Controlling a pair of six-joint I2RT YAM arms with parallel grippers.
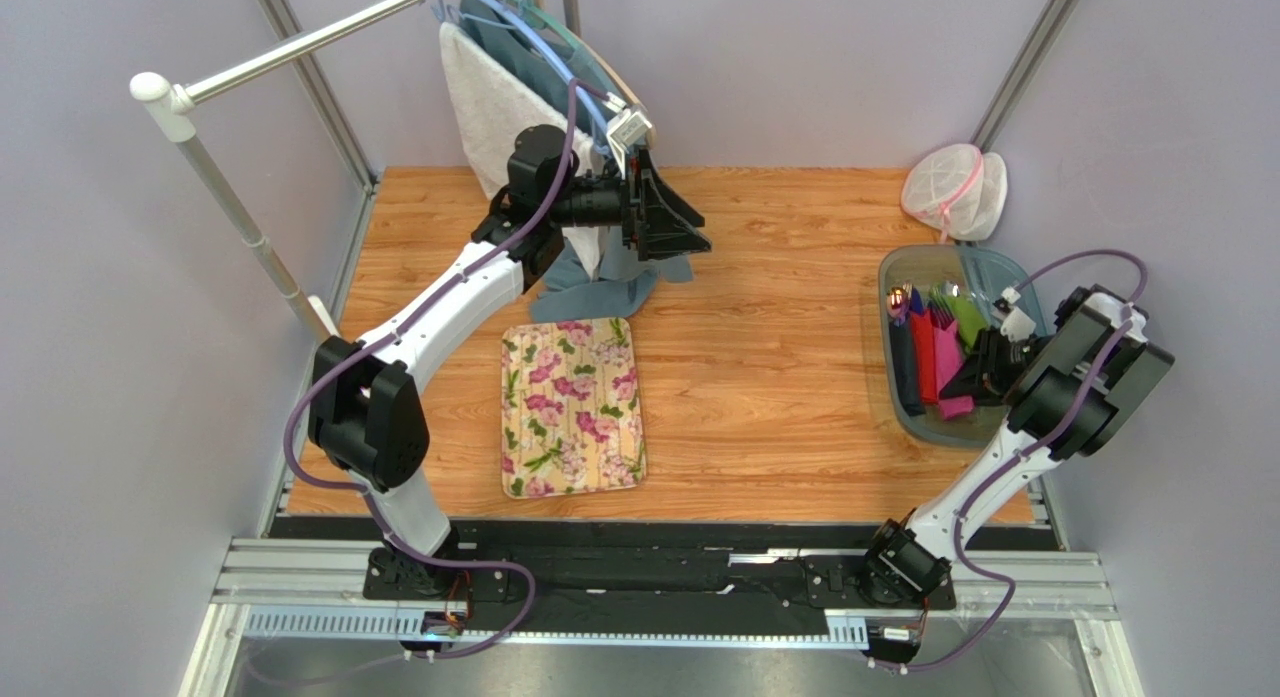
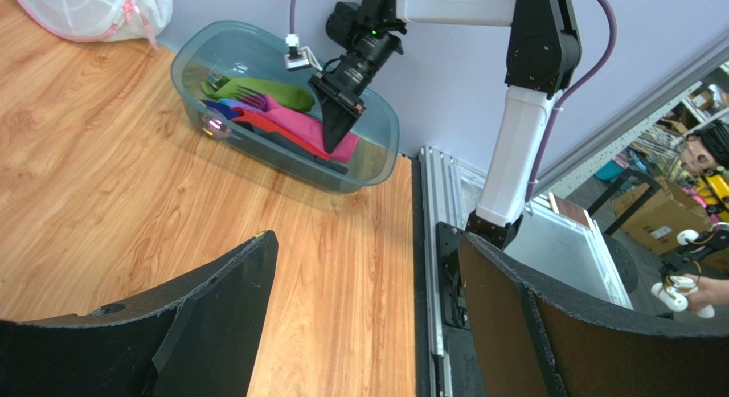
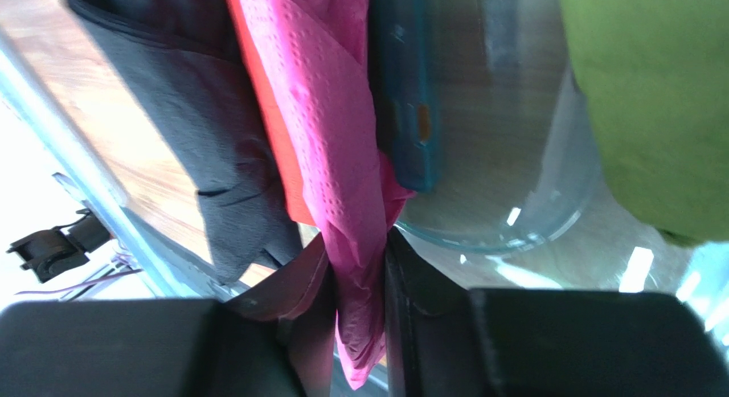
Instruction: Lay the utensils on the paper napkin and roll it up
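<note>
The magenta paper napkin (image 3: 342, 158) sits folded in the clear bin (image 1: 890, 319) at the right, among red, dark grey and green folded sheets. My right gripper (image 3: 358, 277) reaches into the bin, and its two fingers press on an edge of the paper napkin (image 1: 947, 370) from both sides. In the left wrist view, the tines of one of the utensils (image 2: 251, 94) show at the far end of the bin; the rest is hidden by the sheets. My left gripper (image 1: 669, 225) hangs wide open at the back of the table, with nothing between its fingers (image 2: 231, 286).
A cream flowered mat (image 1: 574, 405) lies flat left of centre. A grey-blue cloth (image 1: 609, 292) lies behind it, under a rack of hangers with cloths (image 1: 511, 67). A white mesh bag (image 1: 954, 192) sits behind the bin. A green sheet (image 3: 659, 98) lies near the bin's middle, to the right of the magenta napkin.
</note>
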